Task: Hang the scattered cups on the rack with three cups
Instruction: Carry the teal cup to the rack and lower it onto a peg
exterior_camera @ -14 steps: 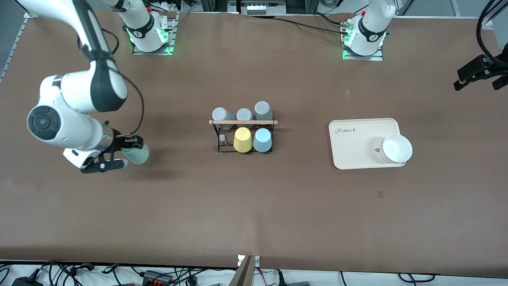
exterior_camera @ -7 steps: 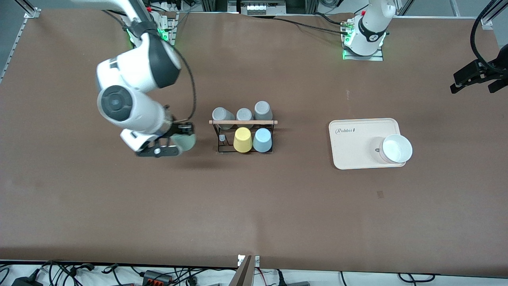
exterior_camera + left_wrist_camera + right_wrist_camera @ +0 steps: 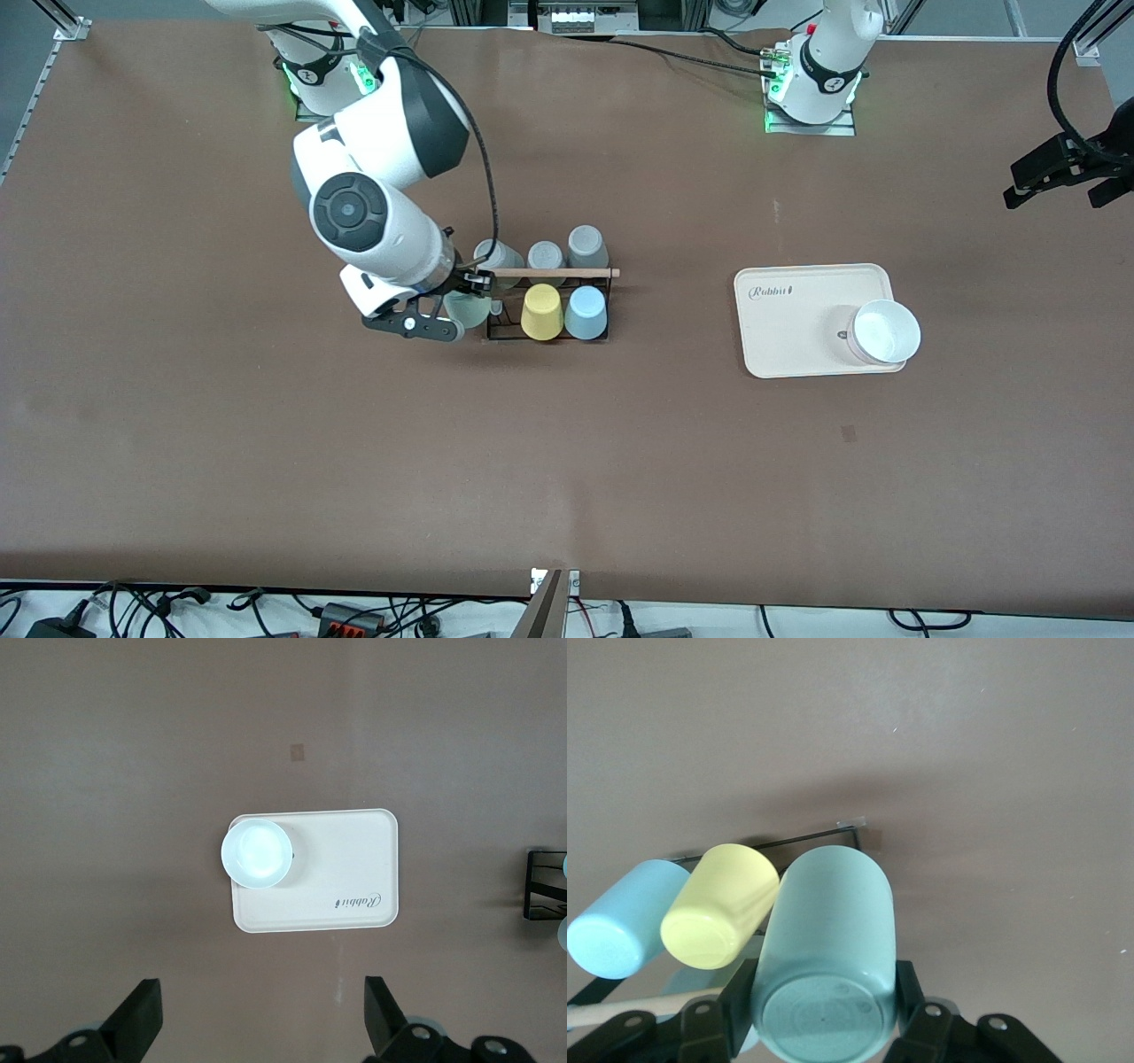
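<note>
Gripping mint cup (image 3: 824, 948), right pincer (image 3: 446, 315) beside rack (image 3: 542, 306); left pincer (image 3: 266, 1032) waiting

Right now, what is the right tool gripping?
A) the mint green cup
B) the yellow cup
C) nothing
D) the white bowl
A: the right tool is shut on the mint green cup, its fingers pressed on both sides of it, beside the rack, where the yellow cup already hangs.
</note>
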Tool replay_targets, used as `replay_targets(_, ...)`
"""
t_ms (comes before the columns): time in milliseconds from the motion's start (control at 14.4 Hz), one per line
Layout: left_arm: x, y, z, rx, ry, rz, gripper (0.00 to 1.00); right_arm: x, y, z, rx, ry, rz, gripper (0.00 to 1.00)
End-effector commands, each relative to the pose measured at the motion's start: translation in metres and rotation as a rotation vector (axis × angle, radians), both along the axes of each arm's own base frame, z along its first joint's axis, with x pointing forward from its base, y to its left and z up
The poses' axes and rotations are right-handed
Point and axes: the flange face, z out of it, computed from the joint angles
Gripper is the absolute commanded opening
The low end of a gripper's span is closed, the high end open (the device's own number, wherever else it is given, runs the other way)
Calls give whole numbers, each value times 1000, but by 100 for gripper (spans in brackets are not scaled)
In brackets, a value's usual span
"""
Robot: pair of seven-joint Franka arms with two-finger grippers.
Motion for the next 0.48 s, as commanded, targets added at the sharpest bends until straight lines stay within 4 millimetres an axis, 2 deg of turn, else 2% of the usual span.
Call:
replay_targets(0, -3, -1, 0, -1, -5, -5, 100, 5, 20, -10, 0, 6, -39, 24)
replay_targets(415, -3, -1, -2, -1, 0, -5, 100, 7, 33, -40, -15, 20, -61, 24)
